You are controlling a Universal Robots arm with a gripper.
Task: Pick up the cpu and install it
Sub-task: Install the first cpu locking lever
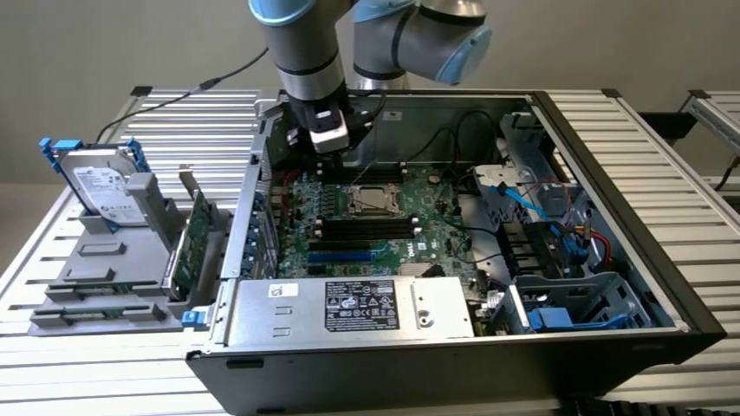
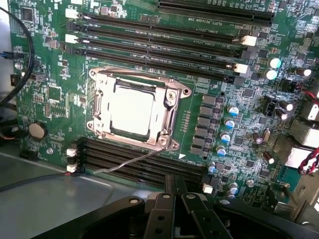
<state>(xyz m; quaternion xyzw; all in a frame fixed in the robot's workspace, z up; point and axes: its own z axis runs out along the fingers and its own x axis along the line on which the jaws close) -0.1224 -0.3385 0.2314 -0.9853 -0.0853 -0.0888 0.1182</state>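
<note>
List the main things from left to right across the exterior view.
The hard drive → green card → cpu → drive cage.

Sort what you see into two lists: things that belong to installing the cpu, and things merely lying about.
Job in hand: cpu, sitting in the socket frame; gripper, shut, over the motherboard.
Lying about: hard drive in its grey holder; power supply.
</note>
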